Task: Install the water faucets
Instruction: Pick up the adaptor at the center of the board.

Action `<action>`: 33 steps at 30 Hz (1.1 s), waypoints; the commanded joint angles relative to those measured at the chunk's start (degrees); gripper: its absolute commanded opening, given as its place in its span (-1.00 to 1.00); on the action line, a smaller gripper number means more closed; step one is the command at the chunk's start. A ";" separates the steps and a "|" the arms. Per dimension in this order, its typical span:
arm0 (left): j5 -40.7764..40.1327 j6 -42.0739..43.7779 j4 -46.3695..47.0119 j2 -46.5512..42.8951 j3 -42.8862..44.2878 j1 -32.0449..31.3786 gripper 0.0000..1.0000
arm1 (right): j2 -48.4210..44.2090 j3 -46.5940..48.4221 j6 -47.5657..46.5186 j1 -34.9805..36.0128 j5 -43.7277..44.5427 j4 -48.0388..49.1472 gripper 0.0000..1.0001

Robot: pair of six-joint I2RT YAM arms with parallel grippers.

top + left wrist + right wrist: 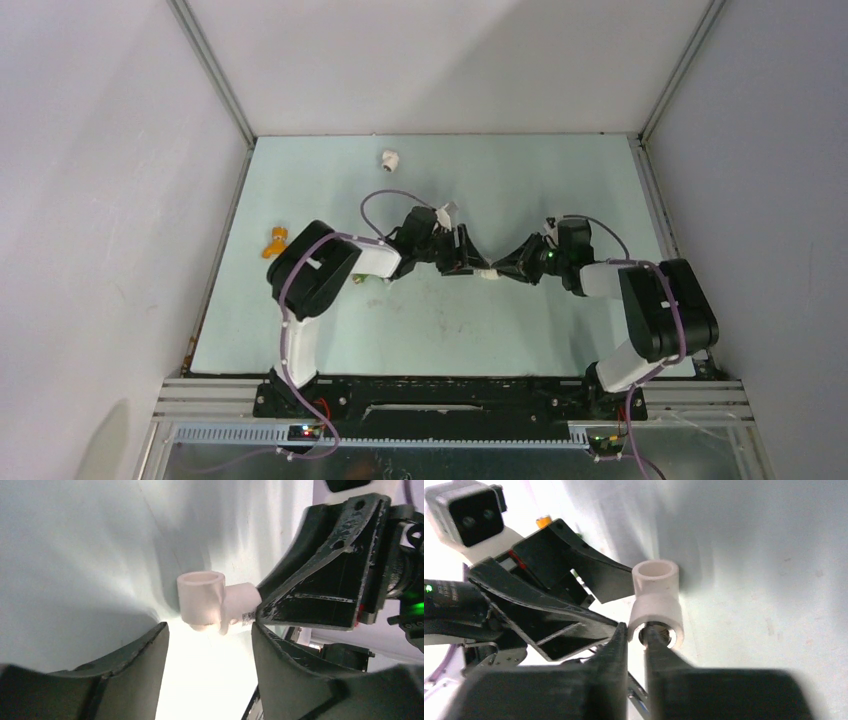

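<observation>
Orange plastic faucet (274, 241) lies by the left edge of the pale green table (560, 330), well apart from the left gripper (470, 266) and right gripper (503, 272), which meet mid-table at a white plastic elbow pipe fitting (487, 273).

Left wrist view: the jaws are spread, with the fitting (202, 602) just beyond them.

Right wrist view: the fingers (616, 647) pinch the fitting's (656, 597) threaded rim, one seemingly inside the mouth.

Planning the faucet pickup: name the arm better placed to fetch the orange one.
Left: its jaws are open and empty, the orange faucet lies nearer it; the right jaws grip the white elbow fitting.
</observation>
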 commanded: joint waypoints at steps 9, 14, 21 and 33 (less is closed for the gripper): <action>-15.33 15.59 -15.67 -33.74 -14.35 4.00 0.62 | -20.62 2.37 -8.23 3.90 -3.66 -9.70 -1.00; -6.14 9.81 -10.96 -45.96 -21.94 7.92 0.66 | -25.56 3.36 -4.88 7.12 -6.13 -8.08 -1.00; 4.73 -0.03 -1.78 -54.44 -26.44 9.67 0.74 | -27.84 6.20 3.32 13.39 -8.74 0.47 -1.00; 14.88 -20.49 26.13 -52.35 -29.21 8.84 0.69 | -27.87 10.35 10.36 18.09 -8.42 8.41 -1.00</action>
